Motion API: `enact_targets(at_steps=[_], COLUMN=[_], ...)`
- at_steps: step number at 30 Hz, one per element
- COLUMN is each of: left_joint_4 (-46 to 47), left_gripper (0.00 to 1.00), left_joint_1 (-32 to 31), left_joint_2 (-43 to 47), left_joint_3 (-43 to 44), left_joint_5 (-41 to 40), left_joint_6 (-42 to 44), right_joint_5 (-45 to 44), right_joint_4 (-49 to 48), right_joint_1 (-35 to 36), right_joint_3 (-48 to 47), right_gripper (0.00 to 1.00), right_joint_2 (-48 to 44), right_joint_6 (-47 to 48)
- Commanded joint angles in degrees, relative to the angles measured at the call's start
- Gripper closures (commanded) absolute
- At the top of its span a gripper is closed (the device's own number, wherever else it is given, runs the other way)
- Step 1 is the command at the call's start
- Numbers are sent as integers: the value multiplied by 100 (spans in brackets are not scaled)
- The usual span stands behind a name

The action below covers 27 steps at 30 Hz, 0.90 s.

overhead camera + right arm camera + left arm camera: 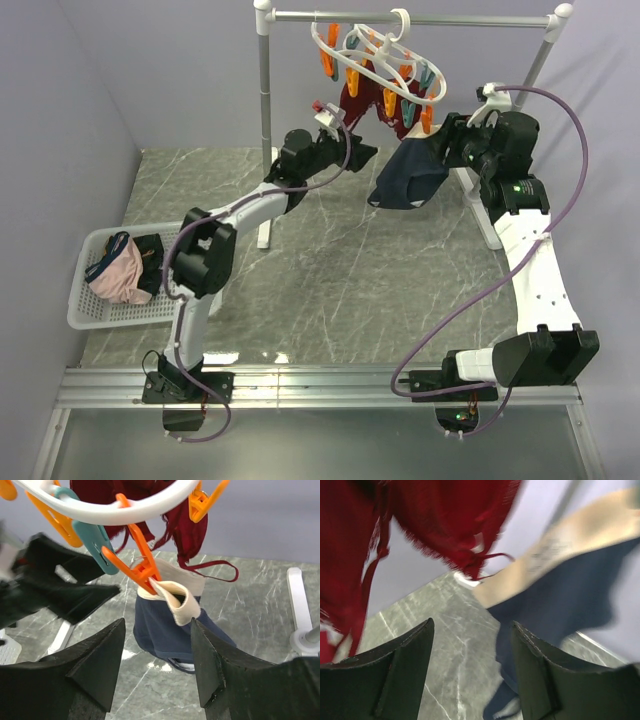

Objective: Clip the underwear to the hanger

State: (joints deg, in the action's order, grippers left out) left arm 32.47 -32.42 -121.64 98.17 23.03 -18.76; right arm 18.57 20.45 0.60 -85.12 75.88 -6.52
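Observation:
The white hanger (375,55) hangs by its hook from the rail, with orange and teal clips dangling. One orange clip (142,570) pinches the beige waistband of the navy underwear (165,630), which hangs from it above the table (410,178). My right gripper (157,625) stands open just before the underwear, holding nothing; the folded waistband lies close above its right fingertip. My left gripper (472,625) is open too, left of the underwear (570,600) and under the maroon garment, with bare table between its fingers. In the top view both grippers flank the underwear.
A maroon-red garment (365,100) hangs from the hanger behind the underwear. The grey rail stand (265,100) has a foot (300,610) on the marble table. A white basket (85,310) at the left holds a pink garment (118,275).

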Motion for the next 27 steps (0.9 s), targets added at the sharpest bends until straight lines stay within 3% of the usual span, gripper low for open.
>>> enact_targets(at_steps=[1, 6, 10, 17, 23, 27], left_joint_4=[-21, -126, 215, 1427, 1762, 1947], left_gripper=[34, 34, 32, 34, 37, 37], left_joint_1=[-1, -27, -71, -387, -624, -791], left_joint_2=[-551, -1255, -1599, -521, 228, 527], left_joint_3=[676, 1564, 1759, 276, -746, -1037], left_joint_5=[-448, -466, 104, 335, 45, 79], left_joint_6=[-540, -1032, -1401, -1034, -577, -321], right_joint_5=[-125, 94, 244, 481, 341, 393], right_joint_4=[30, 47, 143, 652, 1075, 1137], right_joint_1=[-25, -201, -210, -210, -192, -86], right_joint_3=[-57, 101, 128, 320, 655, 777], right_gripper=[39, 42, 42, 55, 67, 64], right_joint_2=[-29, -231, -345, -713, -1145, -1137], right_joint_6=[2, 81, 107, 230, 187, 46])
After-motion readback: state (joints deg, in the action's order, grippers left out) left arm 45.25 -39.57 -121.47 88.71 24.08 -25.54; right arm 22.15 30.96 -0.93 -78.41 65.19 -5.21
